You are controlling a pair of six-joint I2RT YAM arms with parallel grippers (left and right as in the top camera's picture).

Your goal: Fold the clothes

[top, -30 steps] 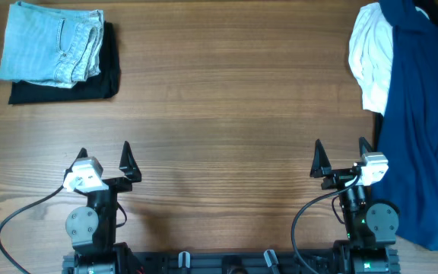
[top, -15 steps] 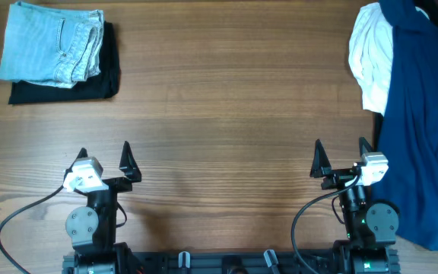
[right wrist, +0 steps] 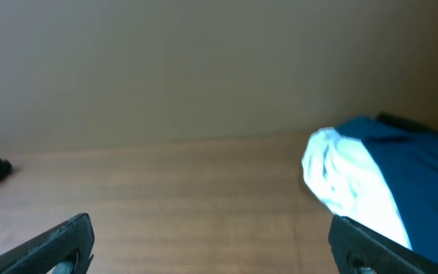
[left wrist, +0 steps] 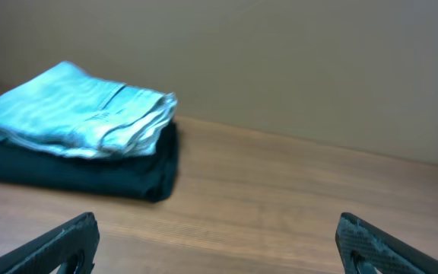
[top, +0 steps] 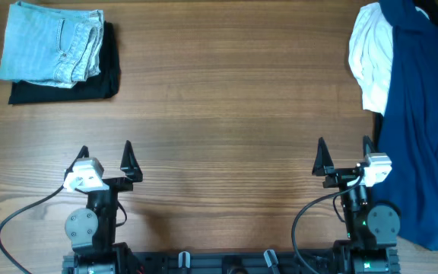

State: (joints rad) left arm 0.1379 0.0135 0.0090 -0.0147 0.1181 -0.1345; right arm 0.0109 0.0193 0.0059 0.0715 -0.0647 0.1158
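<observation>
A folded light-blue denim garment [top: 52, 42] lies on a folded black garment [top: 90, 85] at the far left; both show in the left wrist view [left wrist: 74, 114] [left wrist: 90, 175]. An unfolded dark-blue garment [top: 420, 129] lies at the right edge with a crumpled white garment [top: 371, 57] beside it; the right wrist view shows the blue one [right wrist: 424, 175] and the white one [right wrist: 348, 183]. My left gripper [top: 105, 156] is open and empty near the front edge. My right gripper [top: 343, 154] is open and empty, just left of the blue garment.
The wooden table [top: 226, 106] spans the whole view. Black cables [top: 21, 221] loop from both grippers back toward the arms. A plain wall stands behind the table in the wrist views.
The right gripper has shifted very slightly to the right. The clothes and the left arm have not moved.
</observation>
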